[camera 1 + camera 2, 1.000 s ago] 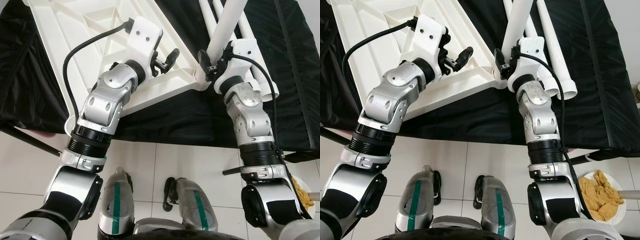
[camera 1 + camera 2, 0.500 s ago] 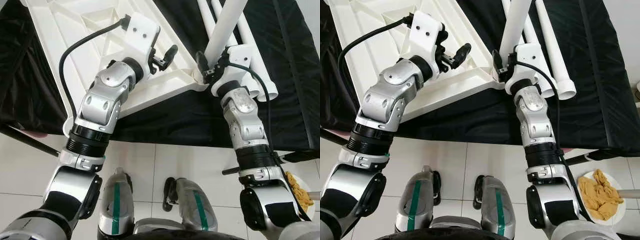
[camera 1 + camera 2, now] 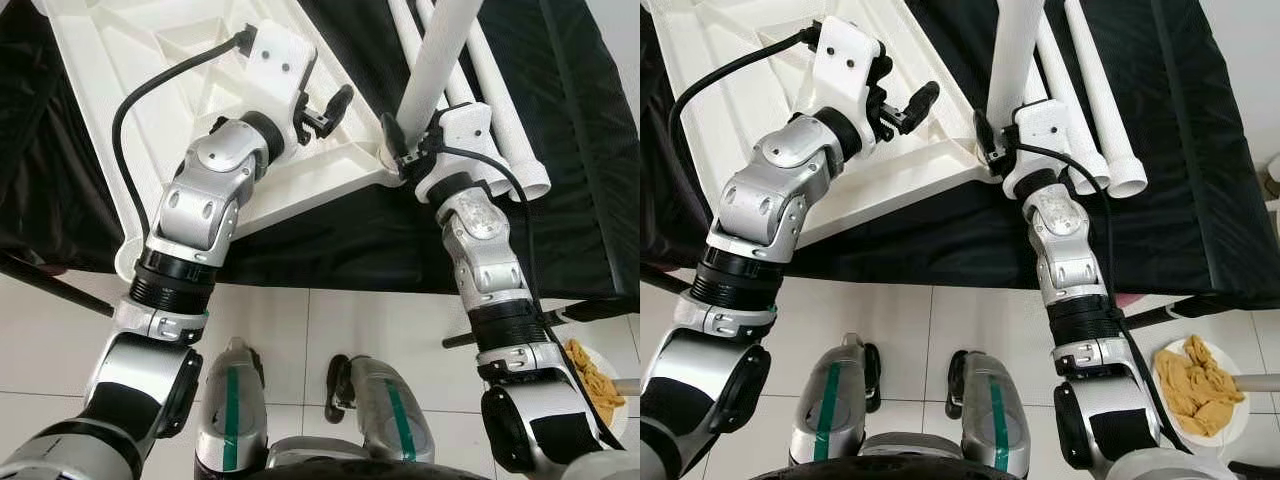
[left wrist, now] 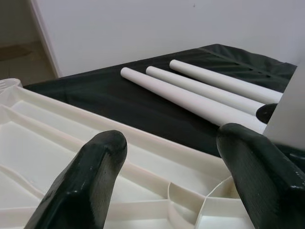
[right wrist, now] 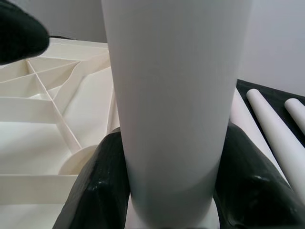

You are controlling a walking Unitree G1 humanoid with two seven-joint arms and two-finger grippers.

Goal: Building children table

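Tabletop (image 3: 150, 80), white plastic, lies upside down on a black-draped bench (image 3: 1200, 200), ribbed underside up so leg sockets are reachable; three spare legs (image 3: 1105, 110) lie on the cloth beside it. Right hand (image 5: 167, 191) pinches one leg (image 3: 1015, 45) upright at the tabletop's near corner socket, apparently to seat it. Left hand (image 4: 167, 157), fingers spread and empty, hovers over the ribs just beside that corner, likely ready to steady the tabletop.

Your right claw (image 3: 987, 143) clamps an upright white table leg (image 3: 1012, 55) at the corner of the upturned white tabletop (image 3: 740, 70). Your left claw (image 3: 908, 108) hovers, fingers parted, above the ribbed underside.
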